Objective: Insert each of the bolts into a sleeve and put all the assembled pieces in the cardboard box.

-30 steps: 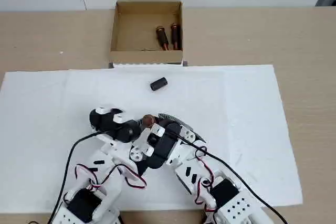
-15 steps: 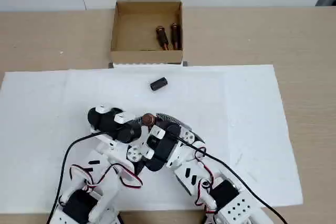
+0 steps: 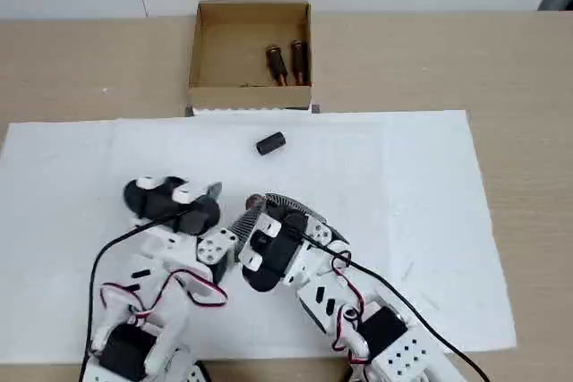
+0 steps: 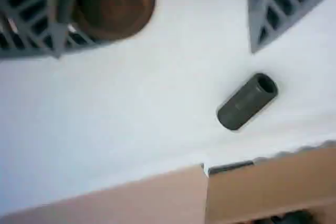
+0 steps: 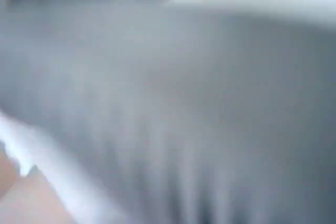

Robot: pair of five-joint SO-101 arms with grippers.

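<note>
Pulled away to its own side within the last second, the left arm (image 3: 166,252) now stands apart from the right arm (image 3: 309,270), where the two had been bunched together over the bolt. We see a wooden table (image 3: 81,60) with a white sheet (image 3: 421,185) as the work surface. At the sheet's far edge sits the cardboard box (image 3: 228,51), open side up, ready to receive finished work. Two assembled pieces (image 3: 286,62) already lie side by side in its right part. The left gripper (image 3: 212,191) is spread wide and carries nothing. One ribbed finger (image 4: 278,3) shows well off to one side in the left wrist view. We judge it has let go so that its partner can work alone. The right gripper (image 3: 255,209) appears clamped on the bolt (image 4: 113,3), whose round brown head faces up against ribbed grey jaws, a hold that would suit lowering the shank. One dark sleeve (image 3: 270,143) lies on its side on the sheet, between the grippers and the box and well apart from both. Its bore points sideways, so an upright bolt cannot simply drop in. Beyond it, the box's near wall is the only barrier.
</note>
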